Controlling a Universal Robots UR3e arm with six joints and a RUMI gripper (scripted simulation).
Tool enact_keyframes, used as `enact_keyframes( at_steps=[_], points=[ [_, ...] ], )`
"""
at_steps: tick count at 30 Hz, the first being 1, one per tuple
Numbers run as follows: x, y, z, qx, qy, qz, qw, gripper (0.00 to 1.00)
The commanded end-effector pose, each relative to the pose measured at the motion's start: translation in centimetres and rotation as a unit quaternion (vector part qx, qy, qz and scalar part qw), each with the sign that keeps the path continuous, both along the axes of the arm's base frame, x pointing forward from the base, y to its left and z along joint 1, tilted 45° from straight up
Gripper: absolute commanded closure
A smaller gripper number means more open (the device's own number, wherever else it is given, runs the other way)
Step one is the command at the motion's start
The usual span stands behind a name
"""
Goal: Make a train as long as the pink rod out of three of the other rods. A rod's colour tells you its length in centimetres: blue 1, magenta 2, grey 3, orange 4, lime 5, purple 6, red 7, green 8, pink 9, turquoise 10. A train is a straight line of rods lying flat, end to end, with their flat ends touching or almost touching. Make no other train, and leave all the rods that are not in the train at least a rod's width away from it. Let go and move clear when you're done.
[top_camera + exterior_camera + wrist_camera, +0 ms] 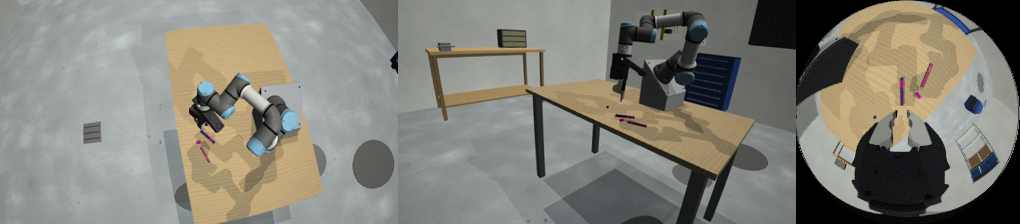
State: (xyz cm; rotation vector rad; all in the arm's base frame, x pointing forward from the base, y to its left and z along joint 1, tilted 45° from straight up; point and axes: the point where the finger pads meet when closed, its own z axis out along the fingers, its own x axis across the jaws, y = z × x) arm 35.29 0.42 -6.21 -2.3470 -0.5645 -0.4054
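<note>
A purple rod point(205, 134) point(620, 116) point(902, 97), a magenta rod point(211, 140) point(629, 117) point(902, 85) and a blue rod point(214, 142) point(633, 117) point(902, 79) lie end to end in one straight line, with no clear gap. The pink rod point(205, 155) point(637, 124) point(926, 75) lies apart from them. A second magenta rod point(198, 142) point(622, 120) point(918, 95) lies between, clear of both. A second blue rod point(607, 107) point(874, 117) lies alone; the arm hides it in the top view. My gripper point(203, 127) point(622, 100) point(902, 110) is slightly open, empty and raised above the table, off the line's purple end.
The wooden table point(224, 46) point(584, 90) carries the arm's grey base point(295, 93) point(668, 101) on its far side in the exterior view. The rods lie nearer the opposite long edge. A blue cabinet point(712, 81) stands behind.
</note>
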Motion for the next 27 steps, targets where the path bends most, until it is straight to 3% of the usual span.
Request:
enact_keyframes(
  at_steps=[1, 2, 3, 27],
  points=[
    [-0.63, -0.33, 0.86, 0.009, 0.008, 0.008, 1.000, 0.86],
    [-0.64, -0.32, 0.85, 0.009, 0.008, 0.008, 1.000, 0.86],
    [-0.64, -0.32, 0.84, 0.009, 0.008, 0.008, 1.000, 0.00],
    [-0.65, -0.42, 0.96, 0.009, 0.008, 0.008, 1.000, 0.00]
  ],
)
